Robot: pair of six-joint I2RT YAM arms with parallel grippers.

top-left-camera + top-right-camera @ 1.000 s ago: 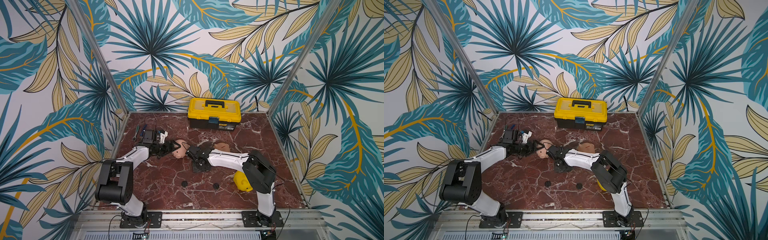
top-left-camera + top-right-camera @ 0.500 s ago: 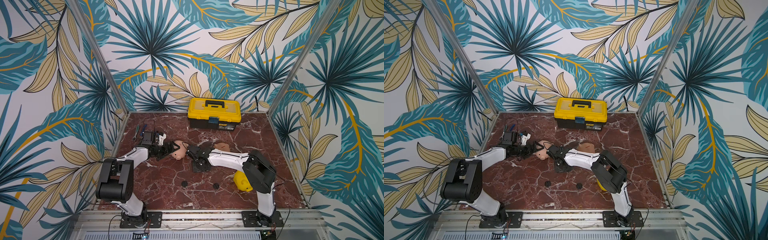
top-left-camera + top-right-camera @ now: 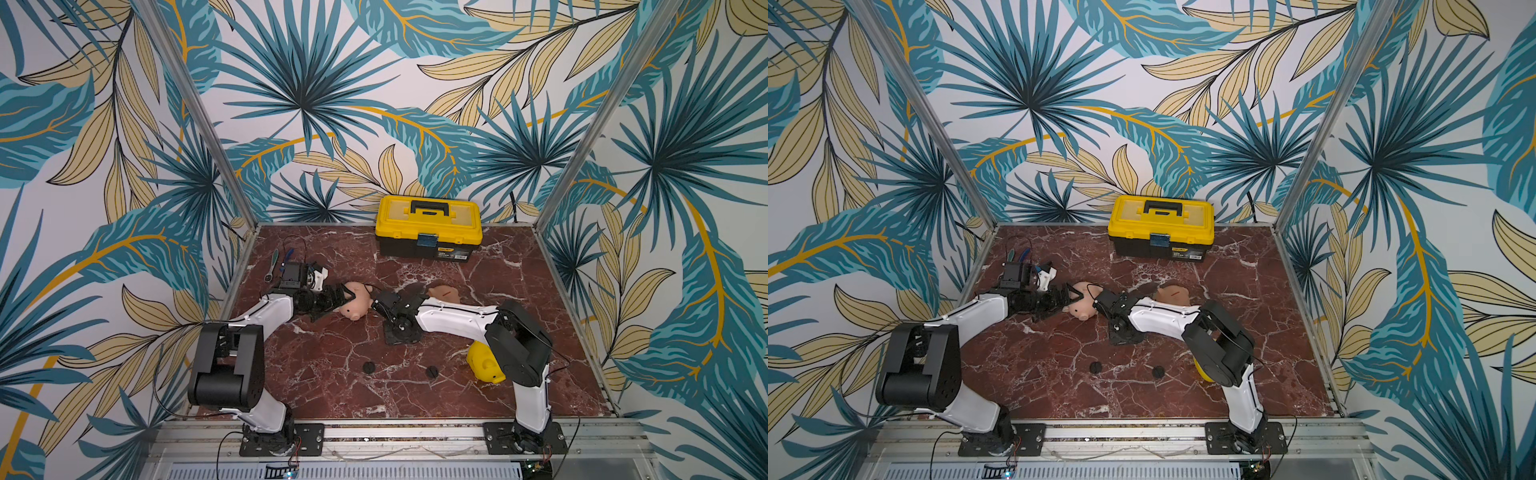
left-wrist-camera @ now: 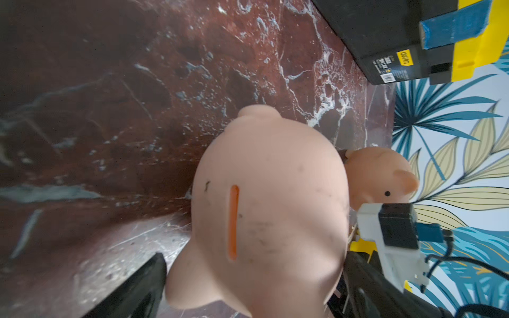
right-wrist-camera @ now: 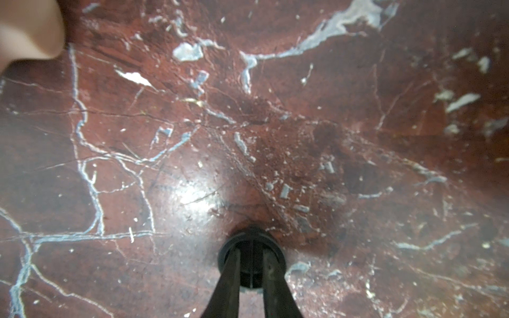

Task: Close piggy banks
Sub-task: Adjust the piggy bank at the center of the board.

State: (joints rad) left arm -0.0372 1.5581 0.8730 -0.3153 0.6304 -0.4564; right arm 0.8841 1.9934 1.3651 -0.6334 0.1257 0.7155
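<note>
"Where's the pale pink pig (image 3: 355,305)?"

"Mid-worktop (image 3: 332,374), between the two arms. The left gripper (image 3: 336,305) has its jaws spread wide either side of it, and the coin slot faces that wrist. I can't tell whether they touch it."

"And the right gripper (image 5: 252,256)?"

"Jaws pinched on a small black plug (image 5: 252,242), low over the marble, near that pig."

"The others?"

"The peach pig (image 3: 444,293) sits just behind the right arm. The yellow pig (image 3: 484,365) is nearer the front, half hidden by its elbow. Two black discs (image 3: 368,367) lie loose, and the toolbox (image 3: 428,226) is against the back wall."
</note>
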